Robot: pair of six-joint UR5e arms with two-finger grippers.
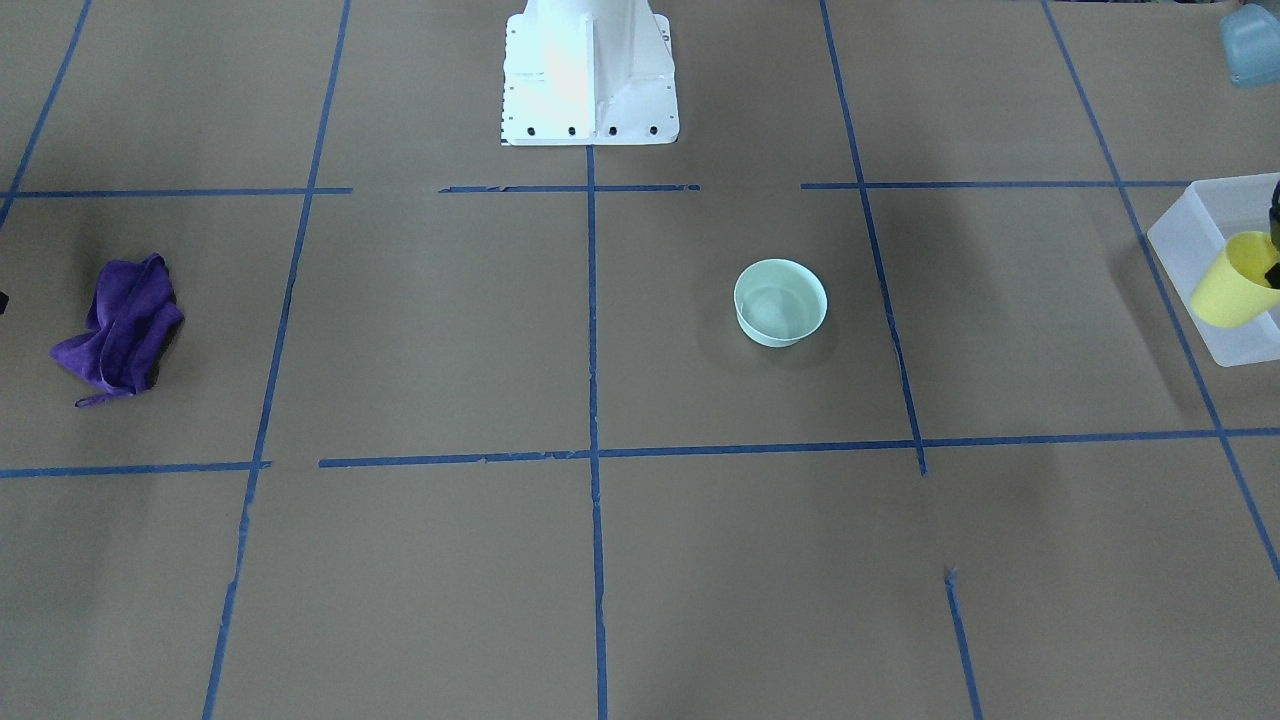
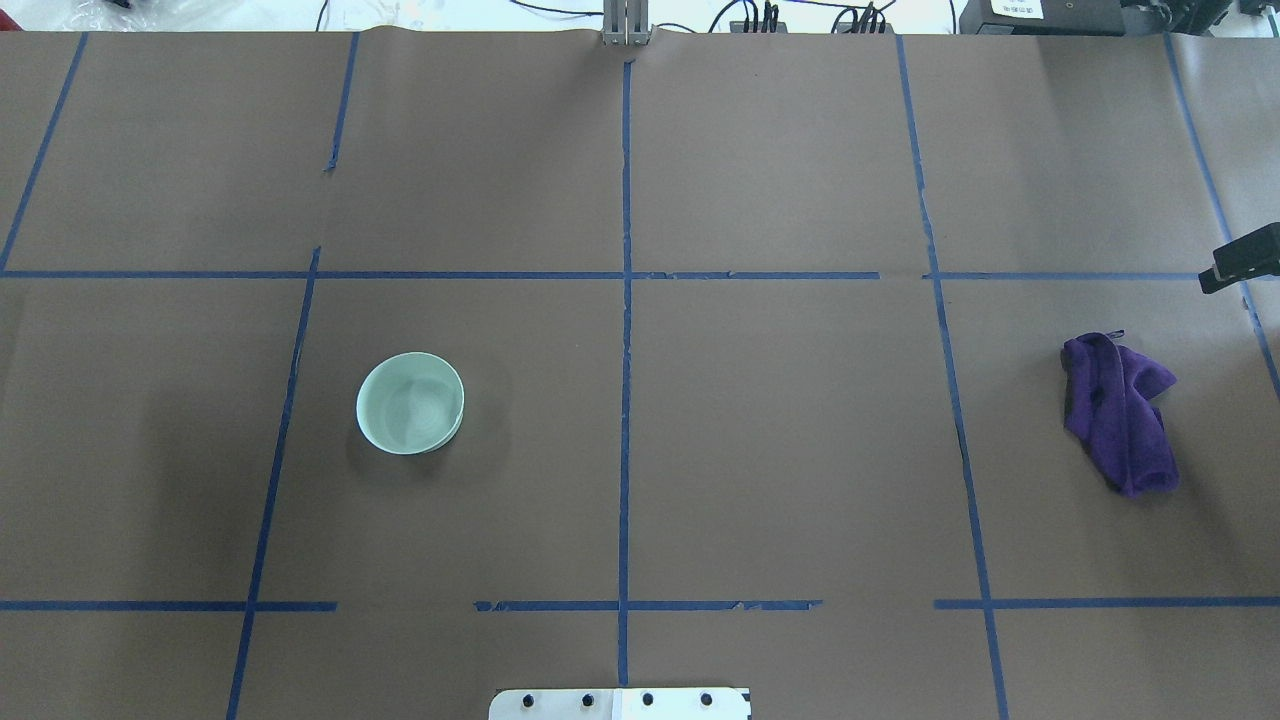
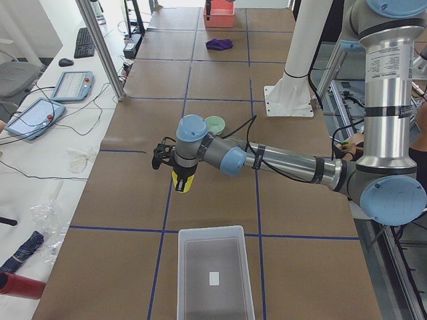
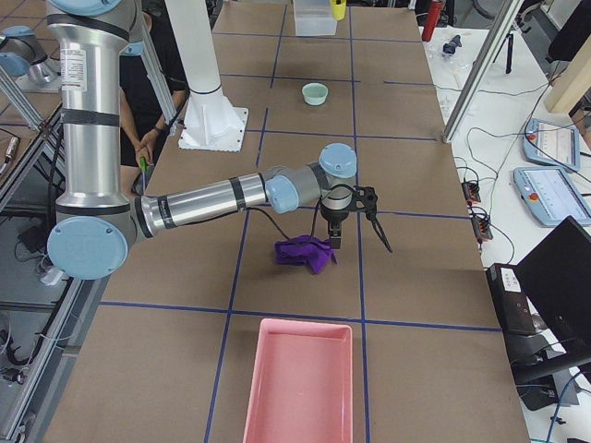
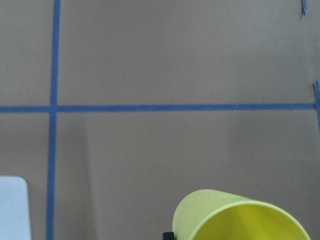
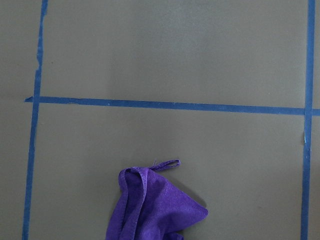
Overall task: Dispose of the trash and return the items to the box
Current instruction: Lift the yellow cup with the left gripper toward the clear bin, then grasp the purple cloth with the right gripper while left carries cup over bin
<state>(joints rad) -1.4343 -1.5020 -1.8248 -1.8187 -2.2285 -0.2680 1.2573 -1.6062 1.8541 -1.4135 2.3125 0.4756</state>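
Brown paper crossed with blue tape is covering the desk, and the robot's white base (image 1: pixel 588 75) is standing at the middle of the rear edge. At the left end of the desk the box (image 1: pixel 1180 235) is sitting upright. The left gripper (image 1: pixel 1274 262) is hanging in the air close to it, its fingers pinching the rim of the cup (image 1: pixel 1232 285), which is tilting well clear of the paper. Whether the cup is hanging over the box or just beside it I cannot tell. The bowl (image 1: pixel 780 302) is resting upright on the left half of the desk, about midway between the front and rear edges and well apart from the box. Near the right end a crumpled purple cloth (image 2: pixel 1120 415) is lying on the paper, and the right gripper (image 4: pixel 358 231) is hovering above it, not touching it; how far its fingers are standing apart I cannot tell. A pink tray (image 4: pixel 300 388) is sitting at the right end.
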